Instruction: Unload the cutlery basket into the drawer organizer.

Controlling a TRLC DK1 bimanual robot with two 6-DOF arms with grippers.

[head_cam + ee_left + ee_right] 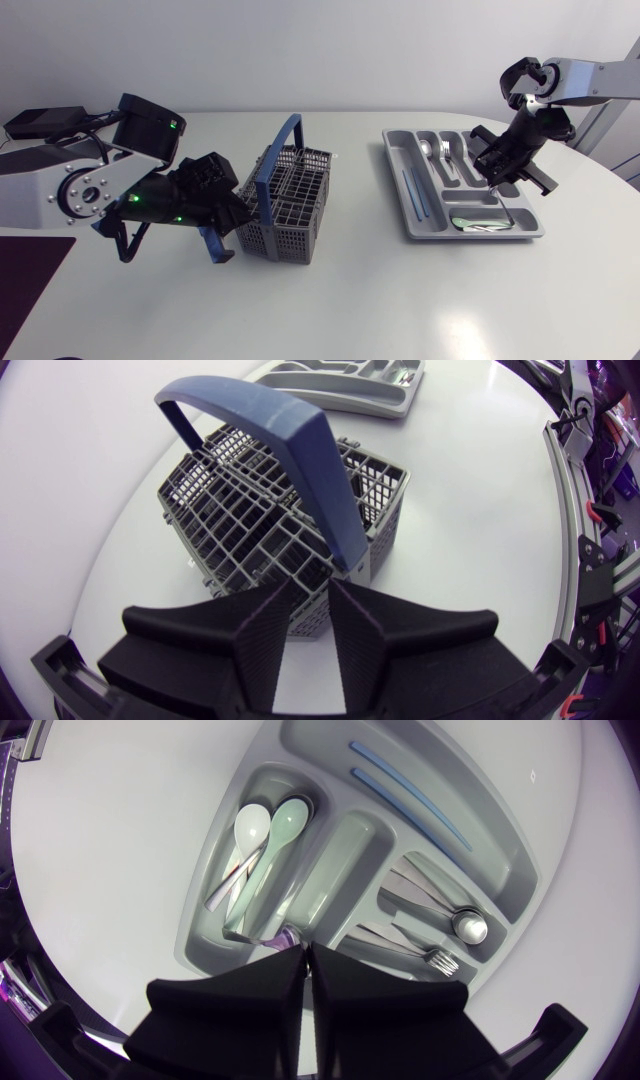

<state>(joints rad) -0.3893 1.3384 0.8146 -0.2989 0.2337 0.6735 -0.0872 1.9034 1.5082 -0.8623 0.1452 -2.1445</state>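
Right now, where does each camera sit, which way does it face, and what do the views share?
Head view: fixed above the table, looking down on the cutlery basket, the drawer organizer and both arms; left pincer by the basket, right pincer over the organizer.
Left wrist view: on the left arm's last link, facing across the basket toward the organizer; its pincer shows.
Right wrist view: on the right arm's last link, facing down into the organizer; its pincer shows.
Shared: all three show the organizer.

Table gap between basket and organizer, upright handle arching over basket opening
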